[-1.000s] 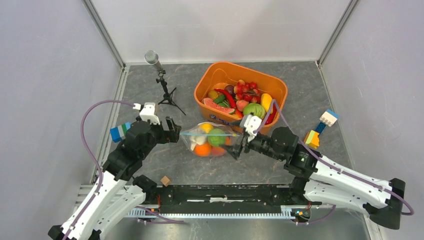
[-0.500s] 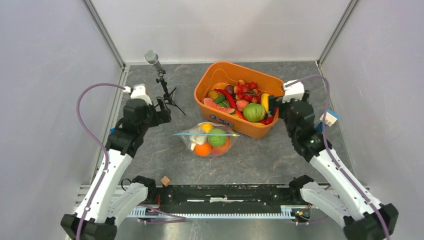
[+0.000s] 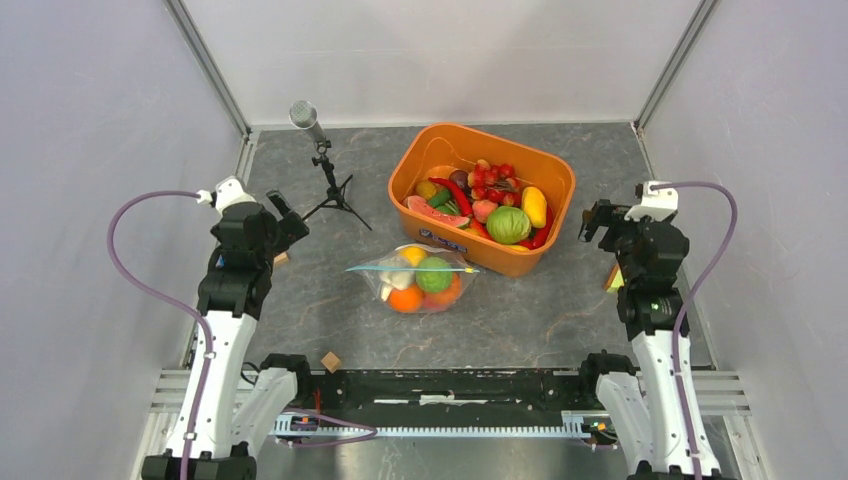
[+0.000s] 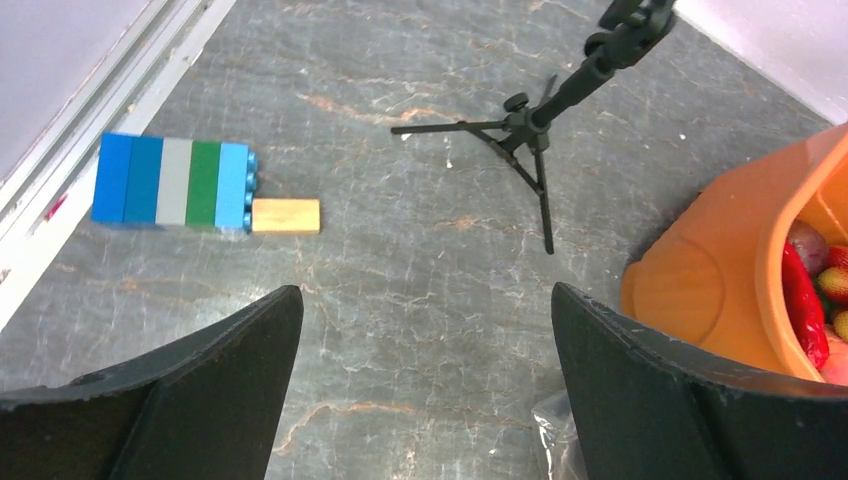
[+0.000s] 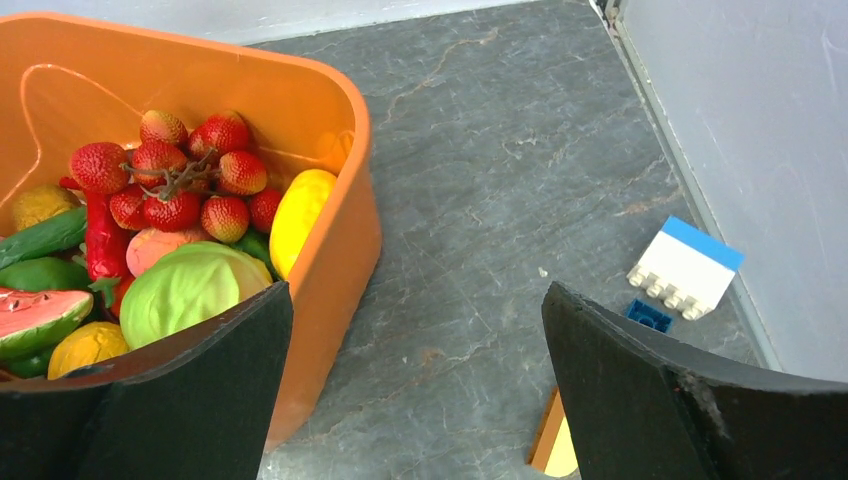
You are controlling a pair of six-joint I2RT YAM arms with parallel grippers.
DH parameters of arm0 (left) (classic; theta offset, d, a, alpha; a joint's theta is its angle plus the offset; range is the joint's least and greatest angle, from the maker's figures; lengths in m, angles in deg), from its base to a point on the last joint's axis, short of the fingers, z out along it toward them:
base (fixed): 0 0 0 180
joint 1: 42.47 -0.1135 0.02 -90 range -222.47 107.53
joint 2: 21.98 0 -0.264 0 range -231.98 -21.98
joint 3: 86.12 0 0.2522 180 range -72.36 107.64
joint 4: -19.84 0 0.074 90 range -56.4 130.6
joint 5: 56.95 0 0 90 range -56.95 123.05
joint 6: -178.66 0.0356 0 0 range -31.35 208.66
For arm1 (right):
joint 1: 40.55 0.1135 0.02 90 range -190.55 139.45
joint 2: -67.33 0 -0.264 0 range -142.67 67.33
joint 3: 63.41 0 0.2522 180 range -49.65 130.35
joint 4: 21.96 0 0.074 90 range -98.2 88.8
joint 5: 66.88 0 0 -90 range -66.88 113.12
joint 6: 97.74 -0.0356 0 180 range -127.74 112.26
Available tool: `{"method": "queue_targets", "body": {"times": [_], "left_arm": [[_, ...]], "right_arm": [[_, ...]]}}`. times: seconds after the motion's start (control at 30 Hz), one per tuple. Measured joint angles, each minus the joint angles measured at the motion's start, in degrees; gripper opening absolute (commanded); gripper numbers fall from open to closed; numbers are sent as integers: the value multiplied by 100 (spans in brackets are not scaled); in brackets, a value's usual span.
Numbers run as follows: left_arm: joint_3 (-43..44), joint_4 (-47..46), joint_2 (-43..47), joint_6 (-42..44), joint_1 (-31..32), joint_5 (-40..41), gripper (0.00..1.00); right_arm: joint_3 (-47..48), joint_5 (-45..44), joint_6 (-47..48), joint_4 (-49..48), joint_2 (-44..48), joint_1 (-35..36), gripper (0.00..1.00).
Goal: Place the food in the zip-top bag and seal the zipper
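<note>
Grey stone-patterned counter (image 3: 540, 320): we see the clear crinkly zip-top bag (image 3: 375, 270) holding colourful toy food (image 3: 434, 274), just beside the orange plastic bin (image 3: 480, 135). The left tool (image 4: 425, 300) and right tool (image 5: 415, 295) are spread, gripping nothing.

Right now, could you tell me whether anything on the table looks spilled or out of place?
Nothing stands out: the bag lies beside the orange bin, and all the toy food sits inside one or the other.

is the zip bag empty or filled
Filled: orange, green, yellow and white toy food shows through the clear zip-top bag.
</note>
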Motion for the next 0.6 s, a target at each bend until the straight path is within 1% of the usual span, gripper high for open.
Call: {"method": "queue_targets", "body": {"times": [0.2,0.6], "left_arm": [[-315,122,319,-299,0,138,100],[-323,120,350,-306,0,118,100]], "right_arm": [[-315,-39,-116,57,374,0,98],[-332,195,-372,177,68,2,98]]}}
